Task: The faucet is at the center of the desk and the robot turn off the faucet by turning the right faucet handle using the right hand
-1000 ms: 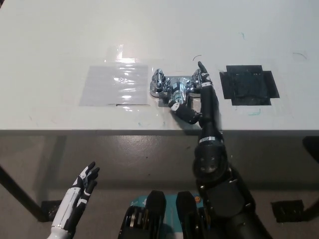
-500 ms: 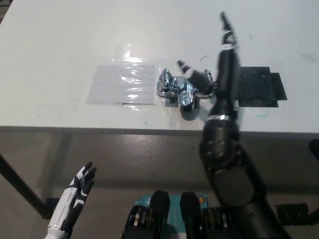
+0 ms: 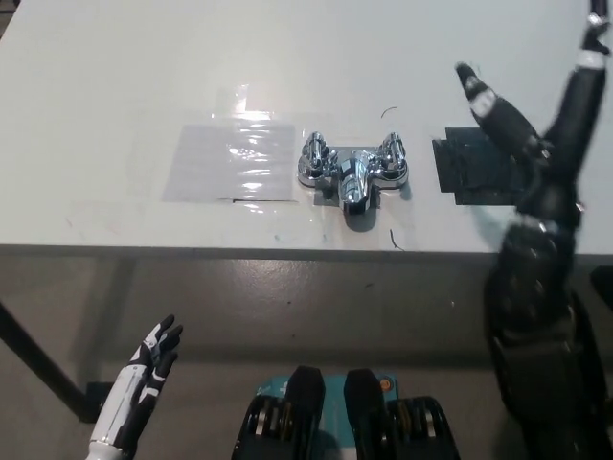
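A chrome faucet point(image 3: 352, 172) sits near the middle of the white desk point(image 3: 115, 77), spout pointing toward the front edge. Its right handle point(image 3: 392, 157) and left handle point(image 3: 314, 158) both stand free, with nothing touching them. My black right hand point(image 3: 536, 125) is raised at the far right, well clear of the faucet, fingers spread open and holding nothing. My white left hand point(image 3: 144, 379) rests low at the lower left, below the desk edge, fingers apart.
A clear glossy sheet point(image 3: 235, 158) is taped flat to the desk left of the faucet. A black taped square point(image 3: 479, 165) lies to the right, partly behind my right arm. The desk's front edge point(image 3: 239, 251) runs across the middle.
My right hand has left the right faucet handle and swung up and far to the right, away from the faucet. The left hand stays put.
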